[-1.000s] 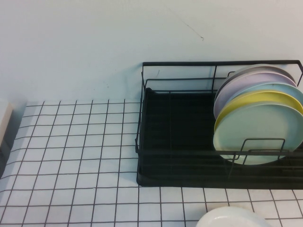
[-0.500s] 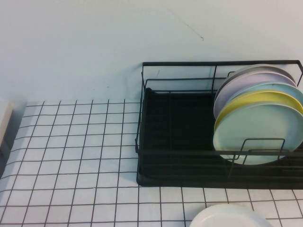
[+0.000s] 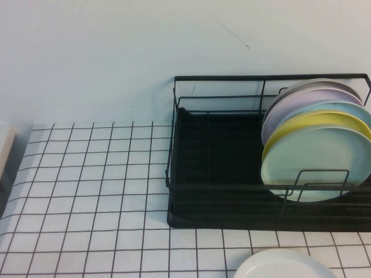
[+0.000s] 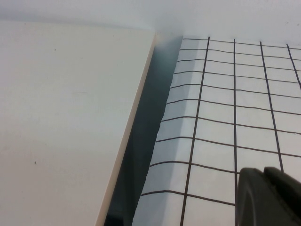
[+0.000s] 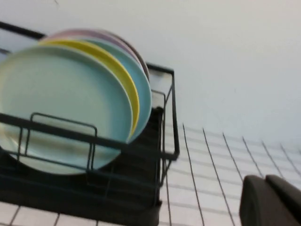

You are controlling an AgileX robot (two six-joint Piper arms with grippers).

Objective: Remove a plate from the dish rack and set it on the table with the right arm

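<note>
The white plate [image 3: 284, 266] lies on the gridded table [image 3: 87, 191] at the front edge of the high view, in front of the black dish rack [image 3: 220, 219]; only its far part shows. The rack holds several upright coloured plates at its right end, the mint-green plate [image 3: 324, 162] in front and the yellow plate [image 3: 313, 123] behind it. Neither gripper shows in the high view. My right gripper [image 5: 265, 178] is shut and empty above the table [image 5: 211, 160], to the right of the rack [image 5: 169, 117]. My left gripper [image 4: 263, 170] is shut above the table [image 4: 221, 94].
A cream flat-topped block [image 4: 61, 117] stands at the table's left edge, with a dark gap beside it; it also shows in the high view [image 3: 4, 145]. A pale wall rises behind the rack. The rack's left part holds no plates.
The white plate's visible part has shifted slightly to the left and a little further into the high view. Rack and coloured plates have not moved.
</note>
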